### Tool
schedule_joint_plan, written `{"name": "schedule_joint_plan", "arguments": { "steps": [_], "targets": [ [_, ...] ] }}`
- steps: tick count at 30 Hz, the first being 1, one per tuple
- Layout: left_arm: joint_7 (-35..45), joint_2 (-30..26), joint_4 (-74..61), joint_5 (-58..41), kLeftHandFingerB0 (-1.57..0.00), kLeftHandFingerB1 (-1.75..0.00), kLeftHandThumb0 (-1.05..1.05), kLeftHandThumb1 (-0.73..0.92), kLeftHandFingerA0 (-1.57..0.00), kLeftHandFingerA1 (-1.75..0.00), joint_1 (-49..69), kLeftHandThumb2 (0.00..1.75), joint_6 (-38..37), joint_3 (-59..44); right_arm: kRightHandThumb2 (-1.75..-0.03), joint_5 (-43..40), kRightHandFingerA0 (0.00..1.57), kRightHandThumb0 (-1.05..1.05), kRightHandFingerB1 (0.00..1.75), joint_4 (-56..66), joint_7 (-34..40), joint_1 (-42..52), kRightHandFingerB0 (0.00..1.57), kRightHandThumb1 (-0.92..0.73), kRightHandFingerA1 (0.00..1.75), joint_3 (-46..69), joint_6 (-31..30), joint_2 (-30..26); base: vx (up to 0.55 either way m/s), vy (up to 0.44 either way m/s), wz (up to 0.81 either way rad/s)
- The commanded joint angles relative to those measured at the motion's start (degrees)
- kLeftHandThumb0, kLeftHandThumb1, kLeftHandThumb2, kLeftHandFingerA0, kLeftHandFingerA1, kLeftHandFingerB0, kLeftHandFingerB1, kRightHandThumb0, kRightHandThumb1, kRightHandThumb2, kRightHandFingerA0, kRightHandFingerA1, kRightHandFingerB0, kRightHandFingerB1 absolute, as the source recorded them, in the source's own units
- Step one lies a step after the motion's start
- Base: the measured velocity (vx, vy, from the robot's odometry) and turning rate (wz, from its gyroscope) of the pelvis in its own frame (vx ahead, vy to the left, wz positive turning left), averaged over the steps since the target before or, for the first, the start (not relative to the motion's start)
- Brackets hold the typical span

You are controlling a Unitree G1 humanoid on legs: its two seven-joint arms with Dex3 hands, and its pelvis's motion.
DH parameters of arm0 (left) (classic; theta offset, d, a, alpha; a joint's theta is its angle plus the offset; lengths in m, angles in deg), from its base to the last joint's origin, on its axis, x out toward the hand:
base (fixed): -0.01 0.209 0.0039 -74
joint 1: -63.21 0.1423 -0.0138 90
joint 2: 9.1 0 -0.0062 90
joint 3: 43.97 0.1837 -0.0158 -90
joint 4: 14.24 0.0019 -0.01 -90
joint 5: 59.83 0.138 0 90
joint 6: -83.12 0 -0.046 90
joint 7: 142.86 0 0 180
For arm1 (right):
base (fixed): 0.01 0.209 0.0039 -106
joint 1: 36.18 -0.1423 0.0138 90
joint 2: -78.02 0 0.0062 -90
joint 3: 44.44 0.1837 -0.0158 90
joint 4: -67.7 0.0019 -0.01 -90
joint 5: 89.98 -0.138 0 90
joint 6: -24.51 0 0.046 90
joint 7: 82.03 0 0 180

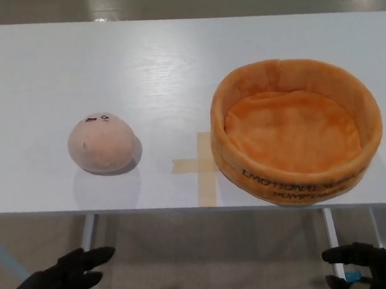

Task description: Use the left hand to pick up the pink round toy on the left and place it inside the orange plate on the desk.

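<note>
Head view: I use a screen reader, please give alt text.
A pink round toy sits left of an empty orange plush plate on a white desk. Below the desk's edge, the left hand is open.

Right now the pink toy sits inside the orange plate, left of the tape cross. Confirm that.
Not right. The head view shows the pink toy on the bare table, outside the orange plate. It is left of the tape cross; the plate is empty.
</note>
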Motion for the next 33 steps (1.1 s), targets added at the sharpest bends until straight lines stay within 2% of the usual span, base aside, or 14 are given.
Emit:
{"name": "schedule_joint_plan", "arguments": {
  "steps": [1, 2, 3, 12, 22, 23, 24, 25, 29, 31, 32, 33],
  "targets": [
    [22.38, -9.0, -33.84, -26.07, -0.19, -0.28, -0.37, 0.57, -0.14, -0.32, 9.62, 0.58, 9.71, 2.57, -0.57, -0.3, 0.68, -0.16, 0.75, -0.56, 0.4, 0.24, 0.56, -0.61, 0.93, 0.03, -0.06, -0.18, 0.0, 0.0, 0.0],
    [22.65, -9.46, -35.51, -26.67, -0.19, -0.28, -0.37, 0.57, -0.14, -0.32, 9.72, 0.58, 9.25, 2.49, -0.57, -0.2, 0.68, -0.16, 0.75, -0.54, 0.36, 0.23, 0.56, -0.61, 0.93, -0.09, -0.1, -0.17, 0.0, 0.0, 0.0],
    [22.48, -9.77, -37.02, -27.1, -0.14, -0.33, -0.45, 0.51, -0.14, -0.4, 9.6, 0.68, 8.83, 2.28, -0.57, -0.31, 0.67, -0.15, 0.74, -0.63, 0.31, 0.25, 0.54, -0.6, 0.93, 0.02, -0.07, -0.12, 0.0, 0.0, 0.0],
    [19.18, -10.76, -45.48, -30.56, -0.14, -0.34, -0.45, 0.49, -0.14, -0.39, 7.8, 0.68, 9.64, -1.29, -0.58, -0.3, 0.68, -0.14, 0.75, -0.66, 0.36, 0.22, 0.55, -0.6, 0.93, 0.04, 0.37, -0.12, 0.0, 0.0, 0.0],
    [13.47, -7.42, -43.54, -30.99, -0.17, -0.31, -0.37, 0.5, -0.15, -0.38, -0.37, 0.62, 10.53, -6.88, -0.58, -0.41, 0.67, -0.13, 0.74, -0.61, 0.19, 0.53, 0.54, -0.61, 0.92, 0.11, 0.17, -0.07, 0.0, 0.0, 0.0],
    [12.47, -6.82, -42.88, -29.82, -0.17, -0.28, -0.27, 0.51, -0.09, -0.29, -1.56, 0.56, 9.9, -7.35, -0.58, -0.53, 0.67, -0.14, 0.75, -0.6, 0.13, 0.53, 0.54, -0.61, 0.93, 0.21, 0.04, -0.02, 0.0, 0.0, 0.0],
    [11.8, -6.41, -42.39, -29.0, -0.17, -0.28, -0.27, 0.51, -0.09, -0.29, -2.41, 0.56, 9.45, -7.65, -0.58, -0.63, 0.67, -0.14, 0.75, -0.6, 0.09, 0.51, 0.54, -0.61, 0.93, 0.29, -0.07, 0.01, 0.0, 0.0, 0.0],
    [10.65, -5.64, -40.97, -26.8, -0.13, -0.31, -0.25, 0.47, -0.07, -0.2, -4.51, 0.61, 8.26, -8.05, -0.58, -0.67, 0.67, -0.15, 0.75, -0.59, 0.15, 0.42, 0.55, -0.6, 0.93, 0.33, -0.21, 0.02, 0.0, 0.0, 0.0],
    [6.8, -4.18, -36.12, -16.28, -0.14, -0.32, -0.2, 0.44, -0.04, -0.22, -10.17, 0.61, 4.88, -8.37, -0.57, -0.72, 0.66, -0.14, 0.74, -0.79, 0.05, 0.11, 0.54, -0.6, 0.92, 0.41, -0.38, -0.1, 0.0, 0.0, 0.0],
    [5.79, -4.73, -34.28, -11.61, -0.13, -0.33, -0.19, 0.44, -0.05, -0.19, -12.06, 0.62, 3.94, -8.07, -0.57, -0.78, 0.66, -0.14, 0.74, -0.76, -0.02, 0.15, 0.54, -0.6, 0.92, 0.46, -0.34, -0.09, 0.0, 0.0, 0.0],
    [4.58, -4.82, -31.42, -8.27, -0.1, -0.35, -0.09, 0.41, 0.0, -0.15, -14.2, 0.66, 2.92, -7.19, -0.57, -0.51, 0.68, -0.15, 0.74, -0.76, 0.18, 0.24, 0.56, -0.6, 0.92, 0.23, -0.29, -0.15, 0.0, 0.0, 0.0],
    [2.24, -5.19, -26.52, -2.09, -0.09, -0.32, -0.1, 0.4, 0.0, -0.09, -17.88, 0.66, 1.56, -5.35, -0.57, -0.26, 0.67, -0.15, 0.75, -0.72, 0.27, 0.49, 0.55, -0.6, 0.92, 0.0, -0.05, -0.21, 0.0, 0.0, 0.0]
  ]
}}
